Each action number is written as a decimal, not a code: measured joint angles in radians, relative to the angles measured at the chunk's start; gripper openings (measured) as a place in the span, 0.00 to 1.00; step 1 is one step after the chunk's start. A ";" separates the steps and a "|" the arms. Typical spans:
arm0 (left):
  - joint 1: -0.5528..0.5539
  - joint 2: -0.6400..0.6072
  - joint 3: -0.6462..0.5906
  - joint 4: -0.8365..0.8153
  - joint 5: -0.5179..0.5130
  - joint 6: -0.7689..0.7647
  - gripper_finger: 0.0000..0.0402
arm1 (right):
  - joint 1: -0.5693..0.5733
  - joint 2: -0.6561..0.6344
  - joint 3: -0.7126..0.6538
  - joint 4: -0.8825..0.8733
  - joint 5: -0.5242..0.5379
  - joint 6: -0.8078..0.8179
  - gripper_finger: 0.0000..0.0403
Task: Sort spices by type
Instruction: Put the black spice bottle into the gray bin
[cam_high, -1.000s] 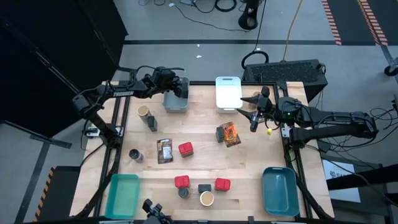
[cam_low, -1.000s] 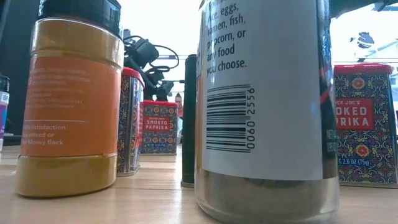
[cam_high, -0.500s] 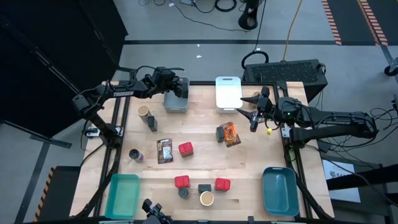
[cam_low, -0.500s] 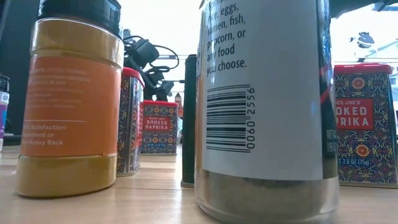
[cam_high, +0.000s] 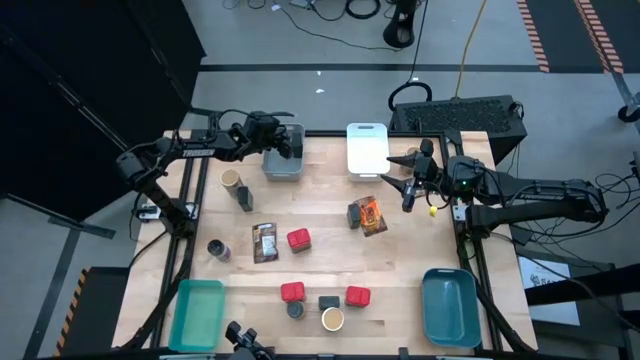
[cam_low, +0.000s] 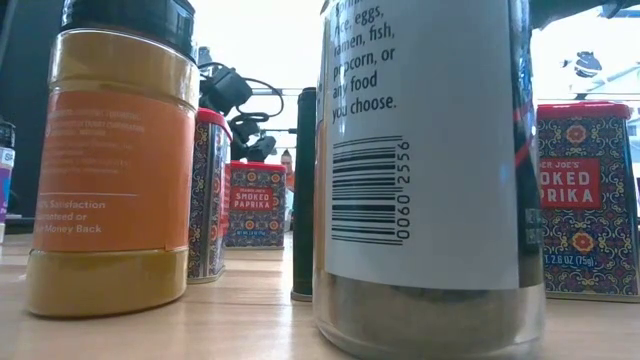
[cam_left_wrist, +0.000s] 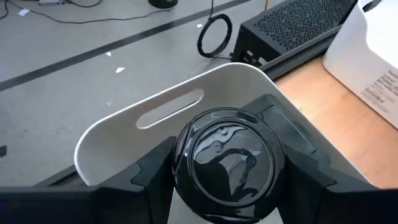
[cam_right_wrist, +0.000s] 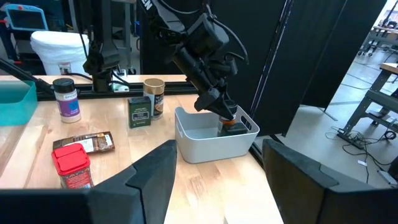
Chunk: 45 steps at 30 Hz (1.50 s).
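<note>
My left gripper (cam_high: 289, 143) hangs over the grey bin (cam_high: 283, 167) at the table's far left. It is shut on a spice jar (cam_right_wrist: 229, 124) with a glossy black lid and an orange body. My right gripper (cam_high: 409, 197) hovers open near the far right edge with nothing between its fingers. Most other spices stand loose on the wood. Among them are red tins (cam_high: 298, 238), printed packets (cam_high: 265, 242), dark jars (cam_high: 355, 213) and tan-topped jars (cam_high: 231, 179). My left gripper pinches the jar at its black lid (cam_left_wrist: 186, 163) between the two fingers (cam_left_wrist: 149, 177), one on each side. The fingers slant down from the table's left side. The jar sits roughly upright inside the grey bin. The bin wall (cam_right_wrist: 211, 146) hides its bottom.
A white bin (cam_high: 367, 150) stands at the far edge, a teal bin (cam_high: 197, 313) at the near left corner and a blue bin (cam_high: 450, 305) at the near right. In the low view, an orange-labelled jar (cam_low: 110, 170) and a barcoded jar (cam_low: 430, 170) fill the foreground.
</note>
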 joint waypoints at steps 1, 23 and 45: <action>0.000 0.000 0.000 0.000 0.000 0.000 0.53 | 0.000 0.000 0.000 0.000 0.000 0.000 0.55; 0.000 0.000 0.000 -0.002 -0.029 0.006 0.53 | 0.000 0.000 0.000 0.000 0.000 0.000 0.55; 0.000 0.000 0.000 -0.029 -0.081 0.001 0.60 | 0.000 0.000 0.000 -0.001 0.001 0.000 0.55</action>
